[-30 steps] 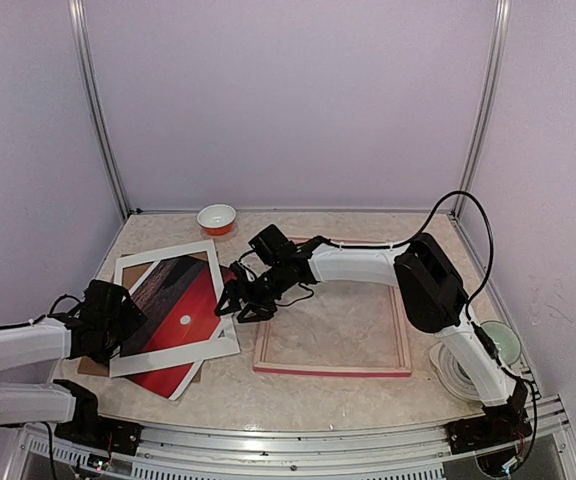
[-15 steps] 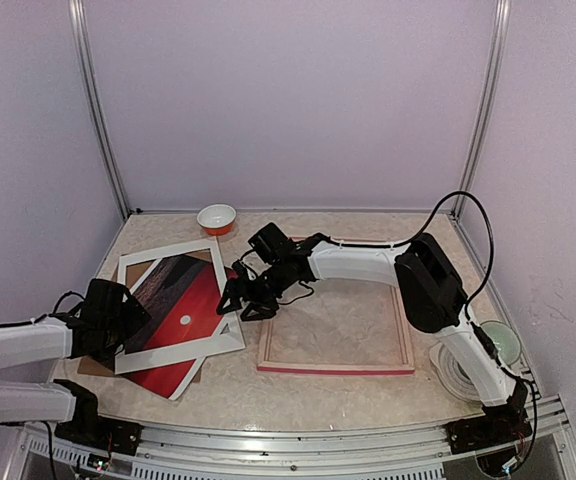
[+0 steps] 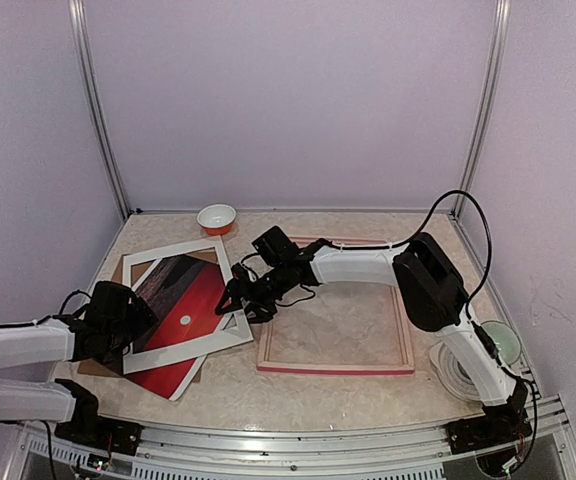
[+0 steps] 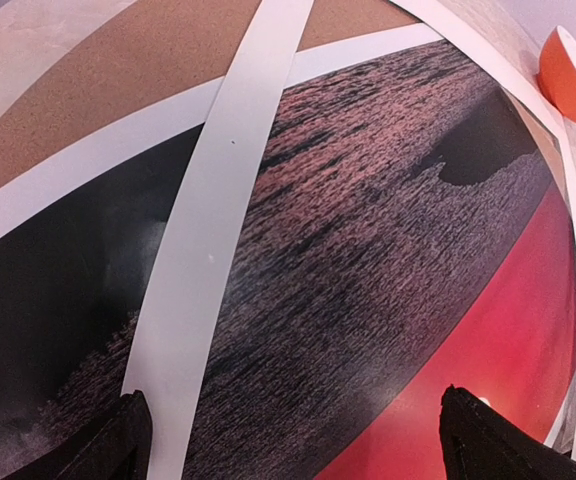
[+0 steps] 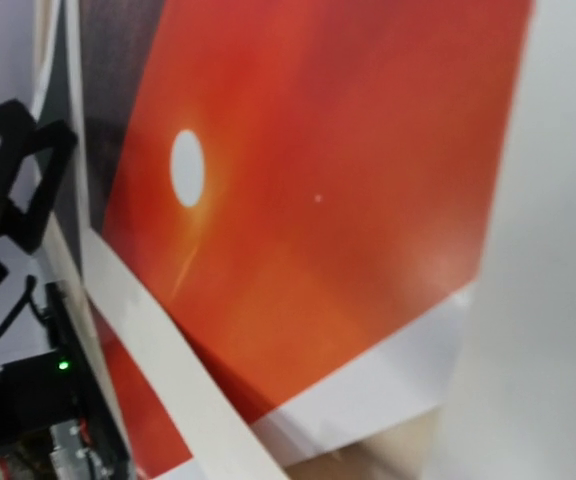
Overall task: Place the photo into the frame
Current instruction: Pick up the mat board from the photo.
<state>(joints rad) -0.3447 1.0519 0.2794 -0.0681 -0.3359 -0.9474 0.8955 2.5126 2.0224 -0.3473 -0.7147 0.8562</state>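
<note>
The photo (image 3: pixel 193 295), a red sunset with a white sun over dark water, lies at the left under a white mat border (image 3: pixel 188 355). The pink frame (image 3: pixel 333 369) lies face down to its right, with bare table inside it. My left gripper (image 3: pixel 138 318) hovers over the photo's left part, open and empty; its wrist view shows the gripper (image 4: pixel 293 450) above the photo's dark water (image 4: pixel 388 250) and a mat strip (image 4: pixel 218 230). My right gripper (image 3: pixel 236 298) is at the mat's right edge, which looks raised. Its wrist view shows the photo (image 5: pixel 318 180) and the near mat (image 5: pixel 548 250), but no fingers.
A brown backing board (image 3: pixel 128 265) lies under the photo. An orange bowl (image 3: pixel 217 217) stands at the back left. A white cable coil (image 3: pixel 456 372) and a greenish dish (image 3: pixel 500 340) sit at the right front. Walls close the table on three sides.
The white mat has slid and turned a little to the right over the photo, with my right gripper at its edge. My left gripper has crept slightly right. The frame stays put.
</note>
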